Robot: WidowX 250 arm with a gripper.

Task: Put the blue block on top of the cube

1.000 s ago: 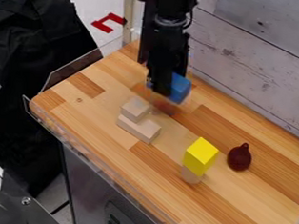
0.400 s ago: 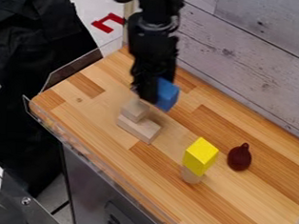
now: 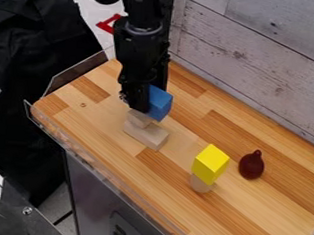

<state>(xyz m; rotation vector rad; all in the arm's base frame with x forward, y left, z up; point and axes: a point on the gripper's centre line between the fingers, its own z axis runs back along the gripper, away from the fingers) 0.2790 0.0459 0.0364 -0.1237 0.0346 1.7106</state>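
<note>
— Blue block [image 3: 159,103] first: found where?

— Held up in the jaws of the black gripper [image 3: 147,102], pinched between them by all appearances, and looked slightly tilted.

— And under the jaws?

— Saw a small pale cube [image 3: 139,119] just below them, partly hidden, resting on a longer wooden piece [image 3: 147,136]. Took that cube for the target, judging by closeness to the jaws.

— Stacked already?

— Seemed not. Looked like the last of the carrying, with the placing left to do. Could not tell light contact from a narrow gap between block and cube.

— Best done how?

— Called for centring the block itself over the cube, rather than the jaws. Then called for levelling it and easing straight down, with a stop at first contact. Needed fingertips kept clear of the cube, or risked nudging it off its perch.

— And the release?

— Wanted the weight settled flat first, then an even spreading of the jaws and a straight lift away.

— Farther out?

— Saw, well apart from the jaws along the counter [image 3: 247,215], a yellow block [image 3: 210,163] on a pale wooden support [image 3: 200,184]. Noticed a dark red, pear-shaped thing [image 3: 251,165] beside it, also well clear of the jaws.
</note>
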